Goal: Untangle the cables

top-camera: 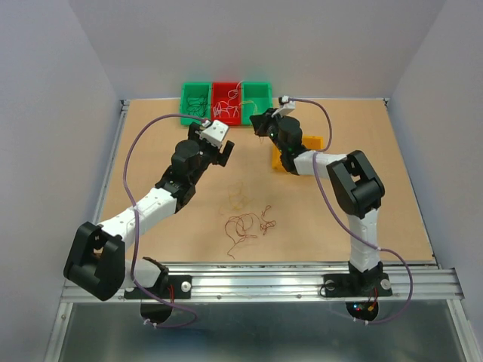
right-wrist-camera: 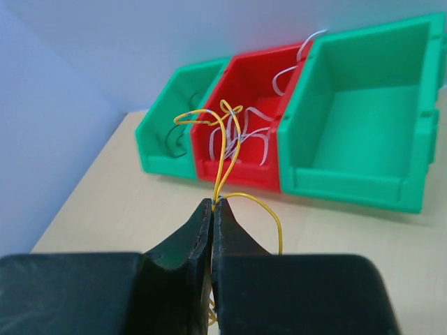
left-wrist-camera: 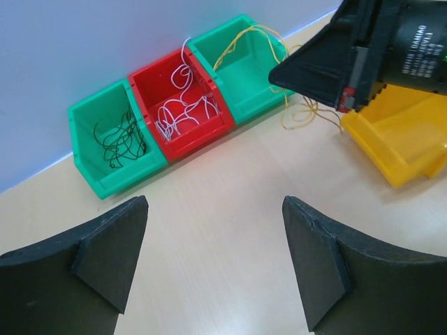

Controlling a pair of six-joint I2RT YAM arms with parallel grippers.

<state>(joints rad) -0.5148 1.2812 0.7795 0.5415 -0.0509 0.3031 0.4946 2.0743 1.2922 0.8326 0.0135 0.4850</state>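
A tangle of thin red and brown cables (top-camera: 245,224) lies on the table near its front, with a faint yellow strand (top-camera: 238,194) just behind it. My right gripper (right-wrist-camera: 213,203) is shut on a yellow cable (right-wrist-camera: 223,143), whose loops rise from the fingertips in front of the bins. The left wrist view shows the same right gripper (left-wrist-camera: 311,66) with the yellow cable (left-wrist-camera: 304,112) hanging from it beside the right green bin. My left gripper (left-wrist-camera: 215,202) is open over bare table, with nothing between its fingers (left-wrist-camera: 105,251).
Three bins stand along the back wall. The left green bin (left-wrist-camera: 119,178) holds black wires, the red bin (left-wrist-camera: 199,136) holds white wires, and the right green bin (left-wrist-camera: 244,73) is empty. A yellow bin (left-wrist-camera: 401,139) sits under the right arm.
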